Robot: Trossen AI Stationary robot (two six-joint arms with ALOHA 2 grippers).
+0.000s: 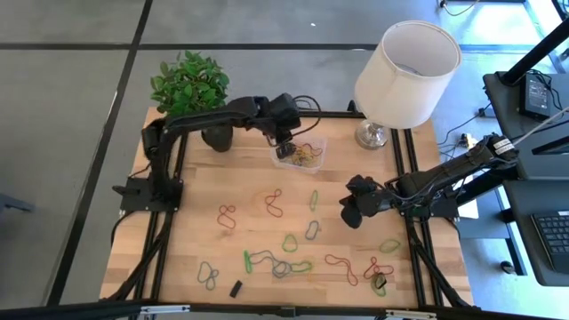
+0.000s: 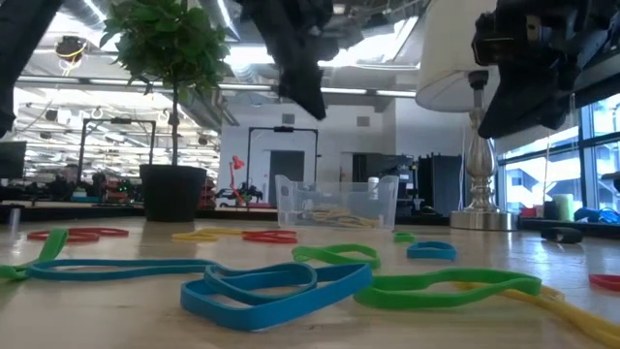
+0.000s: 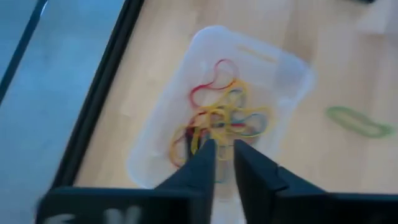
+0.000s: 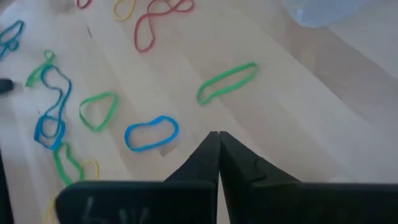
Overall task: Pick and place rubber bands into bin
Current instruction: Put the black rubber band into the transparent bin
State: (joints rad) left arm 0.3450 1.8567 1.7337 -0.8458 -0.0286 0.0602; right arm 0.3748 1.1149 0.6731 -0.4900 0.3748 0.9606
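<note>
Looking level across the table (image 2: 116, 320), we see the nearest rubber bands (image 2: 276, 283) first: a blue loop and green ones lying flat on the pale wood, with red and yellow loops farther back. Behind them stands the bin (image 2: 336, 202), clear-walled, with a tangle of bands at its bottom.

From above, our left gripper (image 1: 286, 142) hangs right over the bin (image 1: 300, 153), near the table's far edge beside the plant pot (image 1: 217, 138). Its wrist camera shows the 2 fingers (image 3: 202, 163) with a narrow gap between them and nothing visibly caught there; red, yellow and orange bands (image 3: 217, 118) lie piled below. We judge this the drop step. To do it well, we should keep the fingers parted over the bin's middle, make sure no loop clings to a tip, and rise straight up so nothing drags over the rim.

Our right gripper (image 1: 354, 206) waits above the table's middle right, fingers pressed together on nothing, with a green band (image 4: 227, 82) and a blue one (image 4: 151, 133) on the wood ahead of it. Many bands are left, scattered over the near half of the table, so the task is far from done. A small black block (image 1: 236, 288) lies near the front edge.

Farther off, a lamp (image 1: 404, 76) with a white shade stands at the table's far right corner. Beyond the table, the low view shows a bright open hall with windows on the right.
</note>
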